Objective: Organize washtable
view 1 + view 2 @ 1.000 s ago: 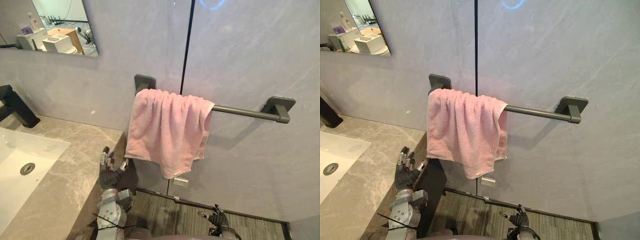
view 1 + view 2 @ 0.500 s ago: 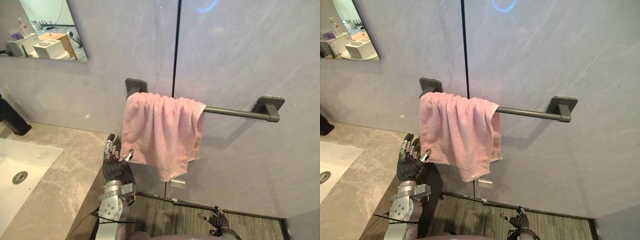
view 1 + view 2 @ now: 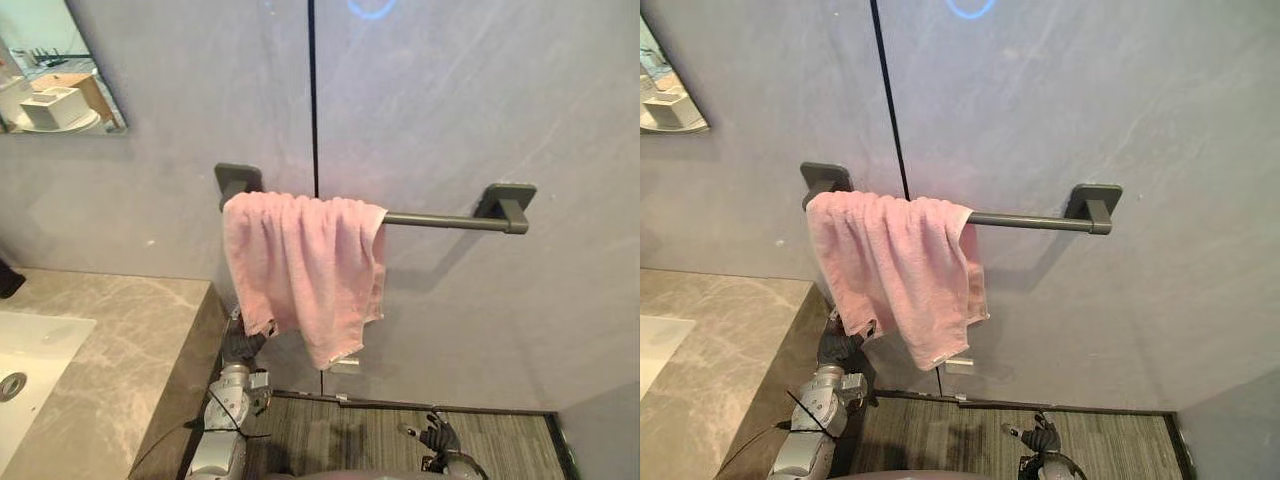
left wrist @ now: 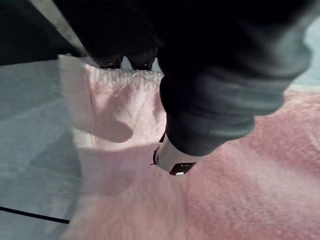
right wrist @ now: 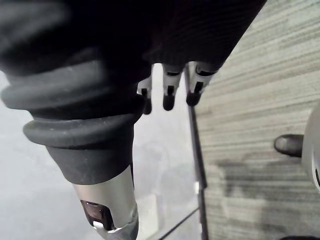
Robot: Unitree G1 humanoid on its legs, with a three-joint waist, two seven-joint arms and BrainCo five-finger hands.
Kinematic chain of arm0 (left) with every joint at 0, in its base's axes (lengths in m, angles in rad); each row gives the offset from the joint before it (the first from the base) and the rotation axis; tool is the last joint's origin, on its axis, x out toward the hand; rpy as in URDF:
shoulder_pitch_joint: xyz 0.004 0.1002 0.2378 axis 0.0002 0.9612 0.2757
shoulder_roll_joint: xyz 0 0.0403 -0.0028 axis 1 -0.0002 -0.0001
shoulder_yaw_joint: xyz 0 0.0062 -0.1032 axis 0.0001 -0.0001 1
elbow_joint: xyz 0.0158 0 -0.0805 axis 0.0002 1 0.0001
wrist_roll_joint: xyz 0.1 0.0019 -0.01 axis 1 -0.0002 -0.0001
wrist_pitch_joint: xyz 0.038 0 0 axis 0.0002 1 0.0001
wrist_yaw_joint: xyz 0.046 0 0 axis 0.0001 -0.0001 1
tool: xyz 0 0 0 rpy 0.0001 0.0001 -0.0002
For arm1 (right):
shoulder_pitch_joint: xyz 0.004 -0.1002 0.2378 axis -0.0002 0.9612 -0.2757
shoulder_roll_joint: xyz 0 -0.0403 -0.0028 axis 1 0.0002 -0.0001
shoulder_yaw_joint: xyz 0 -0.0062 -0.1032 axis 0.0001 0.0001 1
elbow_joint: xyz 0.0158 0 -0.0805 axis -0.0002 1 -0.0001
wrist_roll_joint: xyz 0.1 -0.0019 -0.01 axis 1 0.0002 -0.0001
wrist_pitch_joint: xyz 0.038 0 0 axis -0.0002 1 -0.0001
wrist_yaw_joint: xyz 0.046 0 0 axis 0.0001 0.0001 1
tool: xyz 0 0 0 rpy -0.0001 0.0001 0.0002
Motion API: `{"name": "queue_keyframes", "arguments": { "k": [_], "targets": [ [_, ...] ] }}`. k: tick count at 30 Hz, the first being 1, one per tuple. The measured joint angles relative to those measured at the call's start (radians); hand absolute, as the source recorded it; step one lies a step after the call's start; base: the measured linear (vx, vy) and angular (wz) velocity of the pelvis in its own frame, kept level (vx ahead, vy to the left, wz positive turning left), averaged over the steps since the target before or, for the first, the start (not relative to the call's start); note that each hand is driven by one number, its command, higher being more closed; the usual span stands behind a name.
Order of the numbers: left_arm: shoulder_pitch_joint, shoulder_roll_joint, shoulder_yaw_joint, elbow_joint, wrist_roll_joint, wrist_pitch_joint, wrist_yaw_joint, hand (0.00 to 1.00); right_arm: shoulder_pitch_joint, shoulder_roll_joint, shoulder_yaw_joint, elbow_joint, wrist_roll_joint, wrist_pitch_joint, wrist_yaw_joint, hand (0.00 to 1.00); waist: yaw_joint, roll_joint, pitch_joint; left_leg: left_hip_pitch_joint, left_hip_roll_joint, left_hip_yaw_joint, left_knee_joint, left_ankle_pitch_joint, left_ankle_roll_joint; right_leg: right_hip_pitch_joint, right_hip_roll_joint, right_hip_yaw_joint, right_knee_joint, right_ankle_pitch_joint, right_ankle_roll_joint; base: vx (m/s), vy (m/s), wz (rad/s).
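A pink towel (image 3: 305,265) hangs bunched over the left end of a dark wall bar (image 3: 440,219). My left hand (image 3: 241,345) is raised to the towel's lower left corner, which is puckered where the hand meets it. In the left wrist view the thumb (image 4: 172,162) presses on the pink cloth (image 4: 240,200) and the fingertips (image 4: 111,62) sit at its edge, with a fold of cloth between them. My right hand (image 3: 437,437) hangs low over the floor, its fingers (image 5: 167,97) relaxed and holding nothing.
A marble counter (image 3: 120,340) with a white sink (image 3: 25,350) runs along the left, its end right beside my left arm. A mirror (image 3: 50,70) hangs above it. Grey striped carpet (image 3: 380,440) covers the floor under the towel bar.
The camera has turned right, so the scene has shifted left. My left hand moved from beside the counter's end with spread fingers and began to close on the towel's lower left corner.
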Motion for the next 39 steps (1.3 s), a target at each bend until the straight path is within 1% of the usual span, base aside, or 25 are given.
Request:
{"name": "queue_keyframes", "arguments": {
  "k": [3, 6, 8, 9, 12, 16, 17, 20, 22, 25, 30, 32, 37, 39],
  "targets": [
    [-0.002, 0.018, 0.0, 0.011, 0.002, 0.003, -0.002, 1.0, -0.013, -0.012, 0.007, -0.008, -0.001, 0.0, 0.016, 0.0, -0.002, -0.004, 0.004, 0.002, -0.002, -0.002, -0.007, 0.0, 0.001, -0.002, 0.006, 0.02, -0.02, 0.015, 0.0, -0.01, 0.012, -0.18],
    [-0.006, 0.031, 0.004, 0.043, 0.002, 0.005, -0.001, 1.0, -0.01, -0.027, 0.023, -0.062, 0.0, -0.001, 0.018, 0.0, -0.007, -0.004, 0.005, 0.002, -0.006, -0.008, -0.016, 0.002, 0.003, -0.013, 0.006, 0.034, -0.021, 0.019, 0.001, -0.01, 0.01, -0.15],
    [-0.009, 0.036, 0.009, 0.043, 0.002, 0.004, -0.001, 1.0, -0.009, -0.033, 0.024, -0.123, 0.0, -0.001, 0.019, 0.0, -0.01, -0.003, 0.008, 0.001, -0.01, -0.019, -0.021, 0.004, 0.006, -0.019, 0.008, 0.045, -0.028, 0.027, 0.001, -0.01, 0.003, -0.15],
    [-0.013, 0.036, 0.013, 0.043, 0.002, 0.004, -0.001, 1.0, -0.008, -0.035, 0.024, -0.176, 0.0, -0.003, 0.02, 0.0, -0.023, -0.002, 0.009, -0.001, -0.014, -0.033, -0.021, 0.004, 0.006, -0.017, 0.009, 0.047, -0.039, 0.033, 0.004, -0.01, 0.004, -0.05],
    [-0.025, 0.036, 0.017, 0.041, 0.002, 0.004, -0.001, 1.0, 0.003, -0.041, 0.029, -0.345, 0.003, -0.01, 0.024, 0.0, -0.033, 0.002, 0.016, -0.001, -0.016, -0.033, -0.022, 0.004, 0.006, -0.018, 0.008, 0.054, -0.054, 0.041, 0.009, -0.02, 0.009, -0.05],
    [-0.027, 0.045, 0.019, 0.029, 0.002, 0.004, -0.001, 1.0, 0.021, -0.052, 0.036, -0.489, 0.001, -0.017, 0.046, 0.0, -0.046, -0.006, 0.023, -0.002, -0.016, -0.033, -0.022, 0.003, 0.006, -0.018, 0.008, 0.055, -0.058, 0.041, 0.009, 0.0, 0.0, 0.0],
    [-0.027, 0.053, 0.018, 0.024, 0.002, 0.004, -0.001, 1.0, 0.024, -0.052, 0.036, -0.523, -0.001, -0.026, 0.055, 0.0, -0.051, -0.008, 0.026, -0.002, -0.016, -0.033, -0.022, 0.003, 0.006, -0.017, 0.009, 0.057, -0.059, 0.041, 0.009, 0.0, 0.0, 0.0],
    [-0.027, 0.061, 0.018, -0.012, 0.003, 0.004, -0.001, 1.0, 0.041, -0.059, 0.045, -0.608, -0.009, -0.045, 0.063, 0.0, -0.054, -0.009, 0.034, -0.003, -0.016, -0.031, -0.02, 0.002, 0.008, -0.017, 0.009, 0.068, -0.058, 0.042, 0.011, 0.02, 0.0, -0.08],
    [-0.024, 0.059, 0.015, -0.032, 0.003, 0.004, -0.001, 1.0, 0.055, -0.072, 0.062, -0.667, -0.009, -0.051, 0.067, 0.0, -0.053, -0.006, 0.036, -0.004, -0.017, -0.03, -0.01, -0.005, 0.016, -0.018, 0.009, 0.083, -0.057, 0.042, 0.011, 0.0, 0.007, -0.14],
    [-0.025, 0.058, 0.013, -0.064, 0.004, -0.004, -0.001, 1.0, 0.072, -0.086, 0.085, -0.758, -0.009, -0.057, 0.093, 0.0, -0.056, -0.002, 0.038, -0.005, -0.017, -0.03, -0.002, -0.012, 0.018, -0.018, 0.009, 0.088, -0.057, 0.042, 0.012, 0.0, 0.002, -0.06],
    [-0.027, 0.054, 0.011, -0.107, 0.004, -0.007, 0.0, 1.0, 0.069, -0.118, 0.129, -0.849, -0.011, -0.089, 0.112, 0.0, -0.055, 0.0, 0.04, -0.015, -0.017, -0.028, 0.027, -0.031, 0.023, -0.016, 0.008, 0.091, -0.057, 0.043, 0.013, 0.0, 0.0, 0.0],
    [-0.027, 0.054, 0.008, -0.132, 0.004, -0.009, 0.001, 1.0, 0.064, -0.133, 0.155, -0.876, -0.011, -0.092, 0.128, 0.0, -0.055, 0.0, 0.04, -0.017, -0.017, -0.028, 0.029, -0.031, 0.023, -0.017, 0.008, 0.091, -0.057, 0.044, 0.014, 0.0, 0.0, 0.0],
    [-0.042, 0.054, -0.014, -0.163, 0.004, -0.021, 0.001, 1.0, 0.014, -0.173, 0.238, -0.877, -0.006, -0.093, 0.152, 0.0, -0.054, 0.001, 0.041, -0.019, -0.018, -0.029, 0.031, -0.031, 0.023, -0.017, 0.007, 0.09, -0.057, 0.045, 0.016, 0.0, 0.0, 0.0],
    [-0.045, 0.054, -0.03, -0.167, 0.004, -0.025, 0.001, 1.0, -0.014, -0.188, 0.277, -0.877, -0.005, -0.093, 0.173, 0.0, -0.054, 0.001, 0.041, -0.021, -0.018, -0.03, 0.032, -0.031, 0.023, -0.016, 0.007, 0.089, -0.057, 0.045, 0.016, 0.0, 0.0, 0.0]
  ]
}}
